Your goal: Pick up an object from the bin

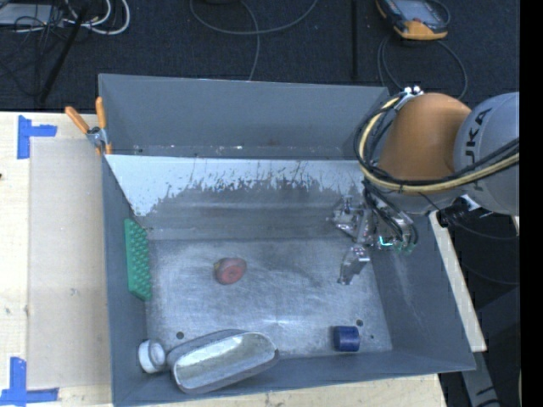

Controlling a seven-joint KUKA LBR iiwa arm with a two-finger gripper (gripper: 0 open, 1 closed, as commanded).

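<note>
Orange-capped arm point(422, 138) hangs fingers point(348, 274) above bin floor point(280, 308); apart or together, unclear.

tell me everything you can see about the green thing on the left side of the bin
The green thing is a long, narrow, flat piece, plastic by its look, with a ridged or toothed surface; its kind is unclear. It lies at the foot of the bin's left wall, its long side running along that wall and apparently resting against it. Nothing else touches it: the reddish round thing lies apart, and the gripper is on the right.
</note>
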